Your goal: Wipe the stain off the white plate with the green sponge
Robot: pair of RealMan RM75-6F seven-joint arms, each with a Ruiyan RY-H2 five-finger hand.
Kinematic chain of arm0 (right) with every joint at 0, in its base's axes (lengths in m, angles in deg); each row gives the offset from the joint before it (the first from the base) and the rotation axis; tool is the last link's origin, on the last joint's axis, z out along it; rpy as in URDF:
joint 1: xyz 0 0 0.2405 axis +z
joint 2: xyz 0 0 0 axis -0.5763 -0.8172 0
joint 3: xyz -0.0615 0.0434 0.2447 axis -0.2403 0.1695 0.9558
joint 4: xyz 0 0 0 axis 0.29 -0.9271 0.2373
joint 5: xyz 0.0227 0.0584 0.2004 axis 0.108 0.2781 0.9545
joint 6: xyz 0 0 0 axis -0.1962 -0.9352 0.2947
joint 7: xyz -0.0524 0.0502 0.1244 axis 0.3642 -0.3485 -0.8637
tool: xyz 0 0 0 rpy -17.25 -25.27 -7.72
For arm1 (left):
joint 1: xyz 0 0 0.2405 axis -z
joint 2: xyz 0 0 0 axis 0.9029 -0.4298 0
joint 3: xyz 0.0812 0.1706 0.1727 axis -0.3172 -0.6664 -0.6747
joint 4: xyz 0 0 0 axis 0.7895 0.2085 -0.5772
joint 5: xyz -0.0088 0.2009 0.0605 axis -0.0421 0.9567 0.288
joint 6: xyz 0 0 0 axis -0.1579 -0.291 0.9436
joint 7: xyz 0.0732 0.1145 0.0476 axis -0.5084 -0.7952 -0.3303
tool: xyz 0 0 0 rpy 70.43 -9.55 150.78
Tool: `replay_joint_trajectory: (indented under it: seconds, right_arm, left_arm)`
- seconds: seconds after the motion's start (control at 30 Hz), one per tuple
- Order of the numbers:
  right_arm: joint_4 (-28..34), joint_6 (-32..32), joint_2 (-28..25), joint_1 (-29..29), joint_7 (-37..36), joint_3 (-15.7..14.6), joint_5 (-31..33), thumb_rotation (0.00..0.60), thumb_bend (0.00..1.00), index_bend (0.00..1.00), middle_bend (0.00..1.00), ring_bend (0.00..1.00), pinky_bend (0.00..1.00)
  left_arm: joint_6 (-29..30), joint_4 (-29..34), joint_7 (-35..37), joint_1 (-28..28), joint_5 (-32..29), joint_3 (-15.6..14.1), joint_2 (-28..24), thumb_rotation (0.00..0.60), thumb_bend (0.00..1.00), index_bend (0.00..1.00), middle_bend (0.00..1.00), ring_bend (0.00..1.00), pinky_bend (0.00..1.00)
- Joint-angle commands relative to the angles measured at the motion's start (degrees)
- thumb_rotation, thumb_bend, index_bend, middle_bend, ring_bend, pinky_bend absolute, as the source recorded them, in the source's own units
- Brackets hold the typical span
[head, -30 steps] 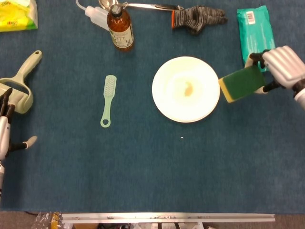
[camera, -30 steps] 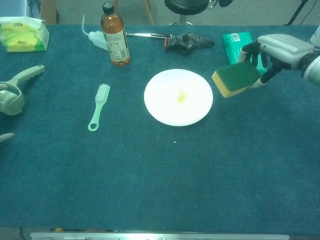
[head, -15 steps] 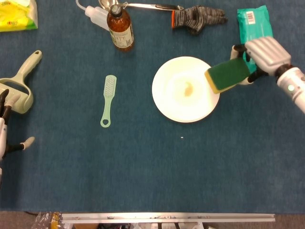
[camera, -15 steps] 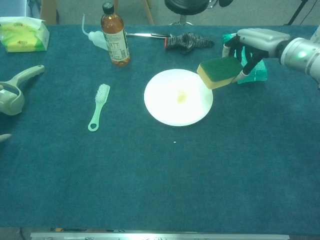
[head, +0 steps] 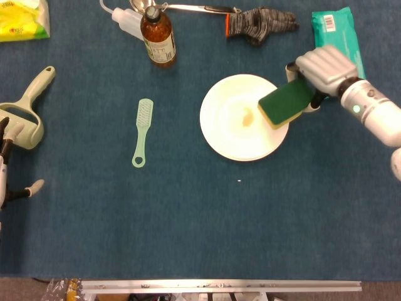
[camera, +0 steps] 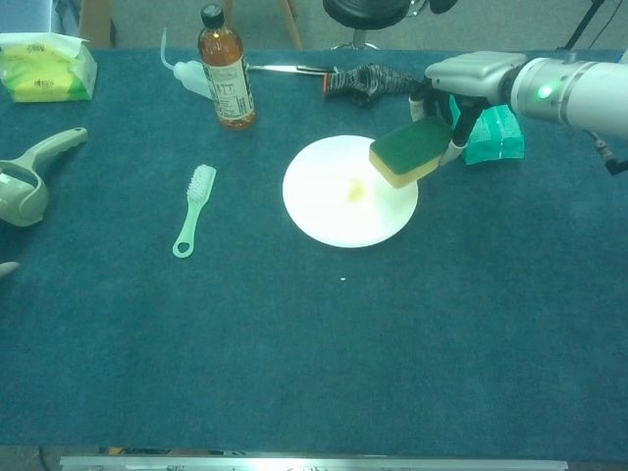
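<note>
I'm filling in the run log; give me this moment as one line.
phase: approach | right hand: holds sponge over plate edge | stain: unwiped | left hand: idle, table's left edge

I see a table under dark blue cloth; beyond its far edge, a black stool base on pale floor.

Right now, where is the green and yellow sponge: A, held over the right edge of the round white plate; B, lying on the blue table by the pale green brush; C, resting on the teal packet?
A: the right hand holds the green and yellow sponge over the round white plate's right edge.
</note>
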Motion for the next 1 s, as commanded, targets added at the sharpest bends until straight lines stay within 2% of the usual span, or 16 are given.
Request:
replay_joint_trajectory:
  seconds: [0.03,0.23,0.4,0.6,1.0]
  right_arm:
    - [2.15,-0.96,0.55,4.83,9.25,-3.71,9.09,0.600,0.00,0.56,0.61,0.52,0.57]
    - [3.11,-5.28,2.74,9.76,18.72,-7.28,19.42,0.600,0.00,0.56,0.61,0.52,0.57]
    - [2.09,-8.01,5.17,12.23,23.89,-9.30,24.06,0.600,0.00,0.56,0.61,0.52,0.57]
    - [1.02,-8.53,6.97,13.11,25.61,-10.01,26.40,0.600,0.00,0.56,0.61,0.52,0.57]
    - [0.12,-9.06,7.64,13.23,25.85,-10.02,26.69,0.600,0.00,0.56,0.61,0.52,0.57]
  left_arm:
    - [-0.02,-0.32,0.40,0.06,0.18,-0.02,0.19,0.600,0.09,0.11,0.00,0.04,0.28]
    - [0.09,-1.36,1.47,-0.08,0.36,-0.15,0.73,0.600,0.09,0.11,0.00,0.04,0.28]
    - [0.45,-2.67,2.88,-0.55,0.27,-0.22,1.19,0.600,0.09,0.11,0.00,0.04,0.28]
    - [0.70,-3.69,3.93,-0.85,0.31,-0.23,1.49,0.600,0.09,0.11,0.00,0.04,0.28]
    - [0.38,-4.49,4.59,-0.92,0.32,-0.25,2.03,0.600,0.09,0.11,0.00,0.04,0.28]
